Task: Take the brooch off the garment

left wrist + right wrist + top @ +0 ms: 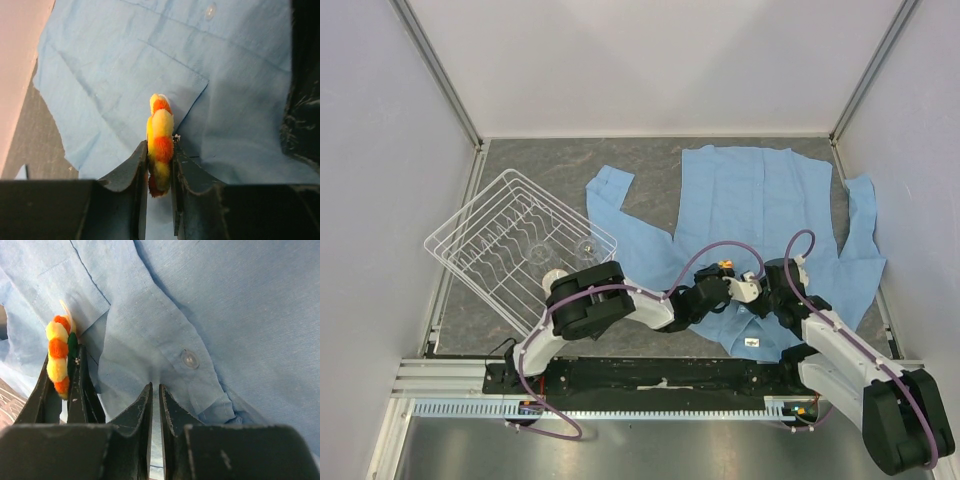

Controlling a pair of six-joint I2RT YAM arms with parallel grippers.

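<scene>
The light blue shirt lies spread on the right half of the table, collar and white label toward me. The brooch, orange-yellow and fuzzy, stands edge-on between the fingers of my left gripper, which is shut on it just over the chest pocket. I cannot tell whether the pin is still in the cloth. It also shows in the top view and the right wrist view. My right gripper is shut on a fold of shirt cloth beside a button, right next to the left gripper.
A white wire dish rack stands at the left with small glassy round items in it. Grey walls close in on three sides. The shirt's sleeves reach toward the rack and the right wall.
</scene>
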